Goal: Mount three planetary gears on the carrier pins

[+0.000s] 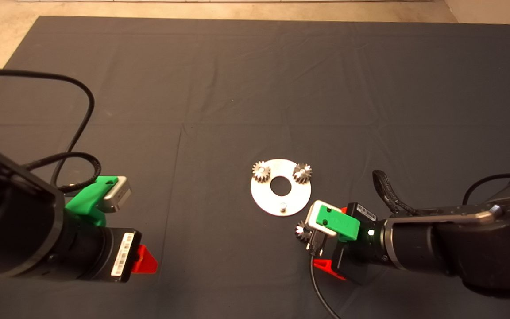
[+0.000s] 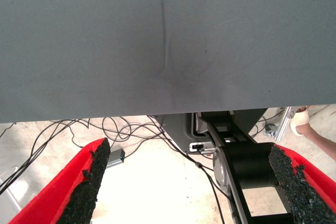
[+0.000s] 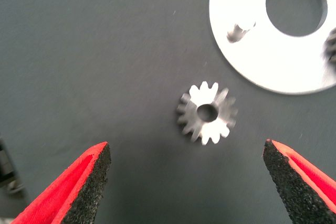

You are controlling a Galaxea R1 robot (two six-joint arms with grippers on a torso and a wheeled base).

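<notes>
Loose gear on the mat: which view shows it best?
Right wrist view. The loose gear lies flat on the mat, whole, below the open right gripper fingers, beside the carrier disc. In the head view the gripper hides most of it. The left wrist view misses it.

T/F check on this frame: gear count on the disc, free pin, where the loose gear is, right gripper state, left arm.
1. Two small steel toothed gears sit on pins of the flat round silver disc. True.
2. All three upright pegs are covered. False: one short silvery pin stands bare.
3. The third steel gear lies flat on the dark mat, off the disc. True.
4. The right gripper is shut on that gear. False: its fingers are spread open, the gear untouched below them.
5. The left gripper is over the disc. False: it is at the lower left, open and empty.
</notes>
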